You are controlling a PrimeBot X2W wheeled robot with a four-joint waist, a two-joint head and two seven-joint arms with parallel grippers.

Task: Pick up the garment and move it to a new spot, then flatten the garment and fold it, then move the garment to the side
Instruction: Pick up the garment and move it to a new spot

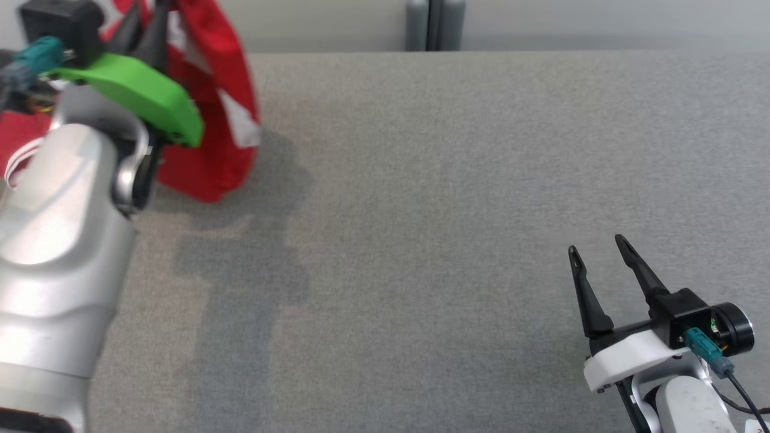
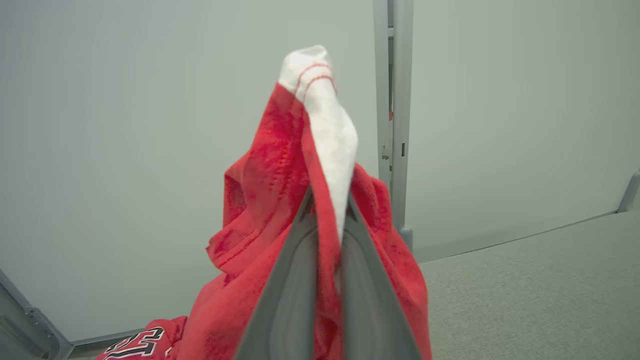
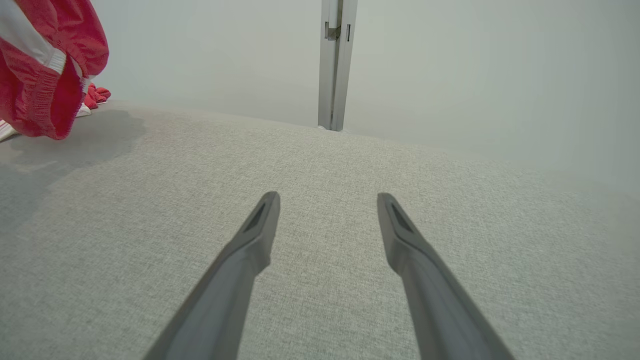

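The garment (image 1: 219,102) is red cloth with white trim, hanging at the far left of the grey table. My left gripper (image 1: 144,24) is raised there and shut on it. In the left wrist view the red and white fabric (image 2: 300,165) is pinched between the two fingers of the left gripper (image 2: 330,210) and sticks up past their tips. Its hanging part also appears at the upper left of the right wrist view as a red garment (image 3: 40,75). My right gripper (image 1: 598,252) rests low at the near right, open, with nothing between its fingers (image 3: 260,225).
The grey fabric-covered table (image 1: 451,210) stretches bare across the middle and right. A pale wall with a grey vertical post (image 1: 434,24) stands along the far edge. More red cloth (image 3: 95,95) lies on the table at the far left.
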